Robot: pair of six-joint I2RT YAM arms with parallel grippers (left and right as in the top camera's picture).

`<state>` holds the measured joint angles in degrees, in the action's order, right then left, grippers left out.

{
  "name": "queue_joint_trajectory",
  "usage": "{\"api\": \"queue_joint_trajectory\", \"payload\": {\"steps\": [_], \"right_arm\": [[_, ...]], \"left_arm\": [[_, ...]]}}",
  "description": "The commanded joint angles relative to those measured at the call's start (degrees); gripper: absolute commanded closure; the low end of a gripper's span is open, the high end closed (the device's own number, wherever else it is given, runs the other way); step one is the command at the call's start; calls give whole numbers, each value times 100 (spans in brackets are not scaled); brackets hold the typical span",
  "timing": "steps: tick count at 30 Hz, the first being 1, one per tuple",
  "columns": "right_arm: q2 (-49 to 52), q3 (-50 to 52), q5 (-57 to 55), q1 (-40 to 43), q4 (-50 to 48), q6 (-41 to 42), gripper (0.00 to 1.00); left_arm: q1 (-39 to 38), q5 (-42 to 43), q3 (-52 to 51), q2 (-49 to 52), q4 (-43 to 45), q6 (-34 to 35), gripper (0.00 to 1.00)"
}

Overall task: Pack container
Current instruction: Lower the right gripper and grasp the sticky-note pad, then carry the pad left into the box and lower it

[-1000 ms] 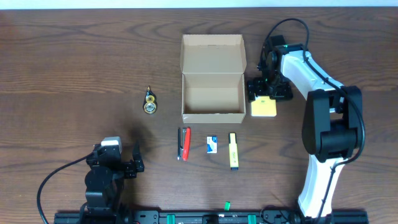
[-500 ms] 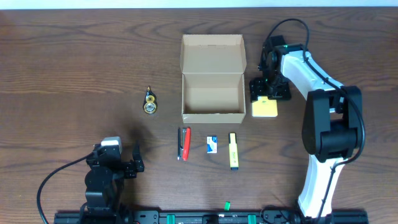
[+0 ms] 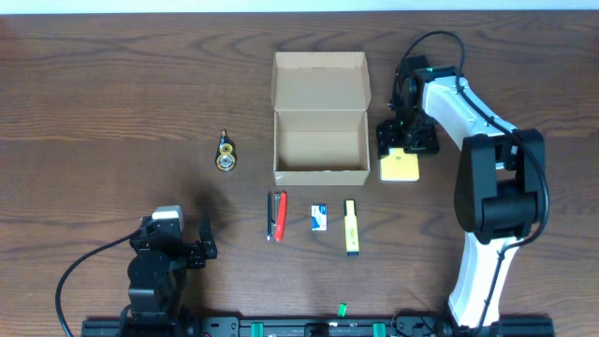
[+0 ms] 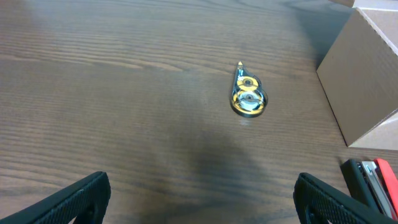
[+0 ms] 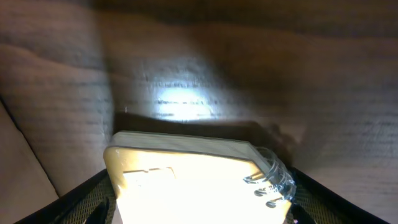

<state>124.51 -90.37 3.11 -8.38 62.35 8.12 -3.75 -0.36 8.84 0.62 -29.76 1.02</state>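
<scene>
- Container (image 3: 320, 150) sits about mid-worktop (image 3: 112, 94), nearer the far edge, with its lid flap thrown open toward that edge. Just beside its right wall lies a pale-yellow pad (image 3: 401, 169), and the right end effector (image 3: 405, 148) is down over the pad's far part. Between the container and the near edge, a red and black pen (image 3: 277, 216), a small blue and white item (image 3: 319, 219) and a yellow highlighter (image 3: 351, 227) lie in a row. A correction-tape dispenser (image 3: 226, 153) lies apart, toward the left edge.
- Left wrist: the left end effector (image 4: 200, 193) is spread wide over bare wood with nothing between its fingers. The dispenser lies ahead of it and a container corner shows at right.
- Right wrist: the fingers (image 5: 87, 199) pinch the pad from both sides, with crinkled clear wrap at its right end.
</scene>
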Motion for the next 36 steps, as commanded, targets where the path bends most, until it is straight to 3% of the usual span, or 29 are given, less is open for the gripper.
{"api": "queue_joint_trajectory", "payload": {"steps": [1, 26, 36], "right_arm": [[170, -238, -37, -70, 160, 63, 73], [131, -2052, -310, -70, 2033, 131, 77], [-686, -2614, -199, -216, 2479, 238, 74]], "left_arm": [[35, -7, -74, -33, 2, -105, 5], [35, -7, -74, -33, 2, -105, 5], [35, -7, -74, -33, 2, -105, 5]]}}
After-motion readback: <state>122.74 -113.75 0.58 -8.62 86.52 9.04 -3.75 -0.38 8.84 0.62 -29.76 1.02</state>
